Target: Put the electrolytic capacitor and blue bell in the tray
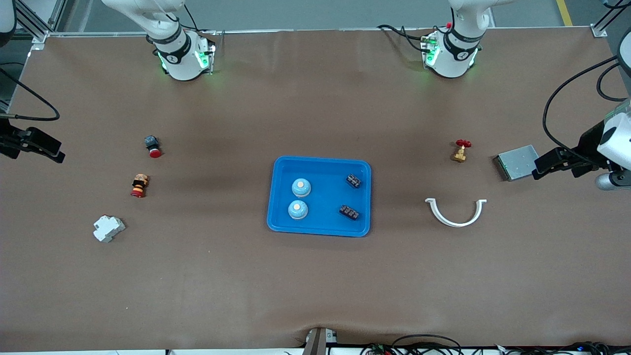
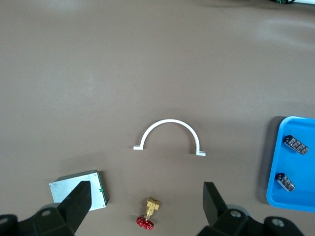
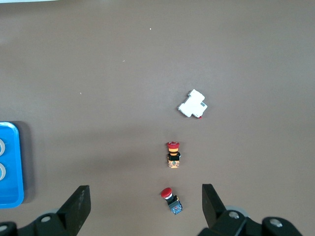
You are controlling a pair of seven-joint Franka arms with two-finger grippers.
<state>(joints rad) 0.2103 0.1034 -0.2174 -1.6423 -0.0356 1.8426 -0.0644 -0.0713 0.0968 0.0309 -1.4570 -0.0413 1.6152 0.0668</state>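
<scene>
Blue tray point(image 1: 319, 167) at mid-table, between the two grippers and well apart from both. Inside it: two blue bells point(image 1: 301, 187) point(image 1: 297, 209) side by side at the right arm's end of the tray, two dark capacitors point(image 1: 353, 180) point(image 1: 348, 212) at the left arm's end. All four resting flat on the tray floor, apart from one another.

Left gripper point(image 2: 146, 204): raised over the left arm's end of the table, fingers point(image 2: 78, 201) spread wide, nothing between them. Below it, a grey metal box point(image 1: 516, 162) and a brass valve with a red handle point(image 1: 460, 150); near these, a white half-ring clip point(image 1: 456, 212), closer to the front camera than the valve.

Right gripper point(image 3: 146, 204): raised over the right arm's end of the table, fingers point(image 3: 78, 204) spread wide, nothing held. Below it, a red push button on a dark base point(image 1: 152, 146); near that, a second red button with an orange body point(image 1: 139, 185) and a white block point(image 1: 108, 228), each closer to the front camera in turn.

Both arms waiting.
</scene>
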